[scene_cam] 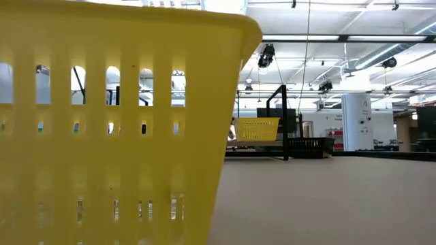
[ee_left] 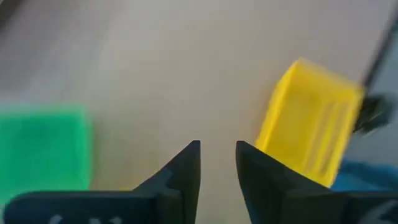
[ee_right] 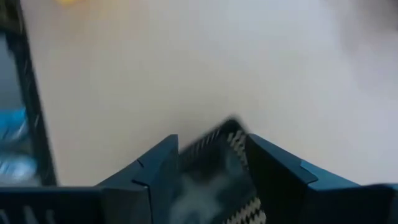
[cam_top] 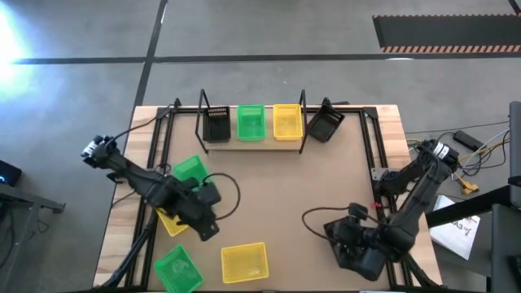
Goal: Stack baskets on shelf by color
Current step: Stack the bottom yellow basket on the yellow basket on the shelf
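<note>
Shelf (cam_top: 252, 143): top centre of the high view, at the far edge of the desk (cam_top: 285, 195); holds three baskets in a row, black (cam_top: 216, 126), green (cam_top: 250, 123), yellow (cam_top: 286, 122) from left to right.
Loose black basket (cam_top: 325, 124): tilted, just right of the shelf's right upright.
Left-side baskets: one green basket (cam_top: 190, 169) at middle left; one yellow basket (cam_top: 171, 221) partly hidden under the left arm; one green basket (cam_top: 178, 269) at lower left.
Front yellow basket (cam_top: 244, 262): lower centre of the high view; fills the left half of the low view.
Left gripper (cam_top: 207, 225): over the desk at middle left; in its wrist view the fingers stand a narrow gap apart with nothing between them, bare desk below, a yellow basket to one side and a green one to the other.
Right gripper (ee_right: 210, 163): at lower right of the high view; in its wrist view a black basket (ee_right: 214, 177) lies on the desk below the fingers, which are part open with nothing between them.
</note>
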